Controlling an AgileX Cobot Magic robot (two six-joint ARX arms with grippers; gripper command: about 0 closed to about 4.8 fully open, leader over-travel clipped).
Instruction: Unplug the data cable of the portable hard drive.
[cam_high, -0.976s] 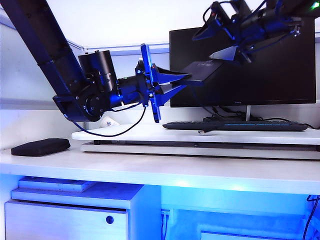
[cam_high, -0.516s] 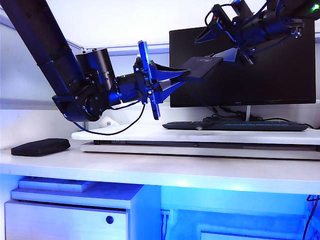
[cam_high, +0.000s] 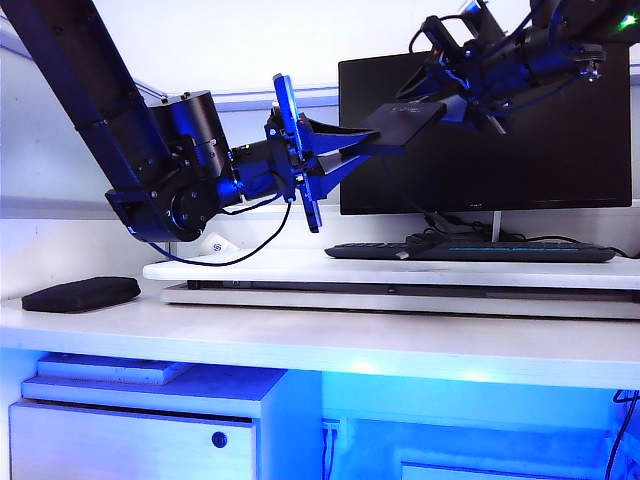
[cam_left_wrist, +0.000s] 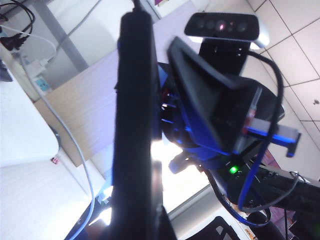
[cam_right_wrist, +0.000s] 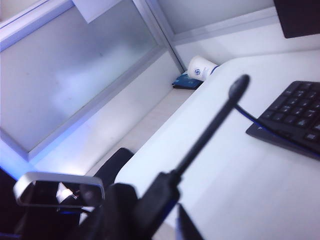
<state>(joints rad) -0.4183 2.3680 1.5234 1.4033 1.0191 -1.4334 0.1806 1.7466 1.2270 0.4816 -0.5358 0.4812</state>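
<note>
A white raised desk platform (cam_high: 300, 270) fills the exterior view, backed by a pale partition wall. On it I see a wide black monitor (cam_high: 560, 150) and a long black keyboard (cam_high: 470, 251); a soft black rounded pouch (cam_high: 80, 293) lies on the lower desk, well apart at the left.

Above the platform my left gripper (cam_high: 385, 145) is clenched on the portable hard drive (cam_high: 405, 122), a thin flat dark slab held up in front of the monitor; in the left wrist view the slab (cam_left_wrist: 136, 125) appears edge-on and blocks much of the picture.

My right gripper (cam_high: 455, 95) reaches in from the upper right, close to the drive's far end. Its jaws are not yet grasping anything.

The thin black data cable (cam_right_wrist: 210, 127) runs up from its plug body in the right wrist view; in the exterior view the cable (cam_high: 410, 215) hangs from the drive towards the keyboard.

A white cylindrical cup (cam_right_wrist: 202, 66) lies by the partition.
</note>
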